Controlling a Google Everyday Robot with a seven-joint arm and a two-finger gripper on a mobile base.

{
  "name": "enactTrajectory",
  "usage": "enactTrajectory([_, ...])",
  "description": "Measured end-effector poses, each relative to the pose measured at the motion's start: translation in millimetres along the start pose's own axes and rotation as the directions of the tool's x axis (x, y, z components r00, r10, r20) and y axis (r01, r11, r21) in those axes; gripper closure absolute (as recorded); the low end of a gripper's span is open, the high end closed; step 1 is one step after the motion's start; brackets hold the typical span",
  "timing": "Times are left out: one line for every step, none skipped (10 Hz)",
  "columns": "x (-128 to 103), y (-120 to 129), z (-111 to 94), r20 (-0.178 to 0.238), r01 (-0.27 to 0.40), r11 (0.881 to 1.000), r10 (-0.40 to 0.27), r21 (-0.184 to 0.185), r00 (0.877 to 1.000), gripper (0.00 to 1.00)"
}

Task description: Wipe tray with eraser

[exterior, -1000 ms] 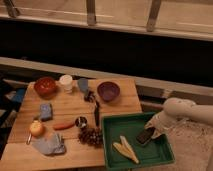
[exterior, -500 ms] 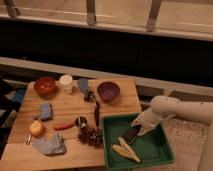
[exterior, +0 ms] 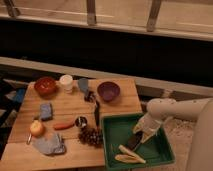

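Note:
The green tray (exterior: 116,134) sits at the front right corner of the wooden table. The dark eraser (exterior: 134,142) lies tilted on the tray floor near its middle. My gripper (exterior: 140,132) reaches down into the tray from the right on a white arm (exterior: 172,109). It is shut on the upper end of the eraser and presses it against the tray floor. Two pale yellow strips (exterior: 131,155) lie in the tray's front part, just below the eraser.
Left of the tray are a dark bunch (exterior: 91,136), a thin black stick (exterior: 97,113), a small round tin (exterior: 81,121), a purple bowl (exterior: 108,91), a blue block (exterior: 46,111), a grey cloth (exterior: 50,145), a red bowl (exterior: 45,86) and a white cup (exterior: 66,81).
My gripper has slid the eraser leftward from the tray's right side toward its middle, then a little toward the front. The two yellow strips have shifted and turned; the objects outside the tray have not moved.

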Motion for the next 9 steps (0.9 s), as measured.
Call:
enactTrajectory([-10,-10,-3,0.025,-0.020,1.000,0.020,0.023,0.999,0.91])
enactTrajectory([-19,-11,-6,0.041,-0.034,0.999,0.033,0.026,0.999,0.91])
enactTrajectory([-30,-4,-7,0.057,-0.041,0.999,0.040,0.020,0.998,0.91])
enactTrajectory([-35,3,-8,0.063,-0.043,0.999,0.043,0.003,0.997,0.91])
enactTrajectory([-36,9,-8,0.061,-0.045,0.999,0.046,-0.015,0.997,0.91])
enactTrajectory([-31,22,-7,0.055,-0.039,0.998,0.041,-0.044,0.998,0.91])
enactTrajectory([-24,34,-6,0.044,-0.026,0.997,0.029,-0.068,0.999,0.91])
enactTrajectory([-18,38,-6,0.025,-0.015,0.996,0.017,-0.088,1.000,0.91])
enactTrajectory([-11,39,-7,0.005,-0.001,0.994,0.002,-0.107,1.000,0.91])
